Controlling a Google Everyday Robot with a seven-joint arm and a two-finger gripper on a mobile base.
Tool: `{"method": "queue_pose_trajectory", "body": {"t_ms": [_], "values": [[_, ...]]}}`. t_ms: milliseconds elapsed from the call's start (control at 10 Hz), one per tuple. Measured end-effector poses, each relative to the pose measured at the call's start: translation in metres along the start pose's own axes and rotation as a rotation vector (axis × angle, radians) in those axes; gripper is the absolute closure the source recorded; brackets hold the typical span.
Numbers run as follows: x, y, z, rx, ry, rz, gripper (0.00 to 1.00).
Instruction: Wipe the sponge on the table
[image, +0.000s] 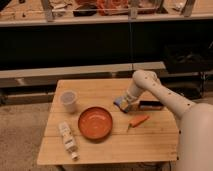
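A small light-blue sponge (119, 102) lies on the light wood table (107, 142), right of the orange bowl (95, 122). My gripper (125, 104) is down at the sponge, at the end of the white arm that reaches in from the right. The gripper covers part of the sponge, which rests against the tabletop.
A clear plastic cup (68, 101) stands at the table's left. A white bottle (67, 139) lies near the front left corner. An orange carrot-shaped thing (139, 120) and a black bar (150, 105) lie right of the sponge. A grey shelf (75, 72) runs behind the table.
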Motion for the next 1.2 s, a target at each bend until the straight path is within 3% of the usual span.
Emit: {"method": "queue_pose_trajectory", "body": {"t_ms": [1200], "values": [[0.0020,-0.0012,0.0032,-0.017,0.002,0.144,1.00]]}}
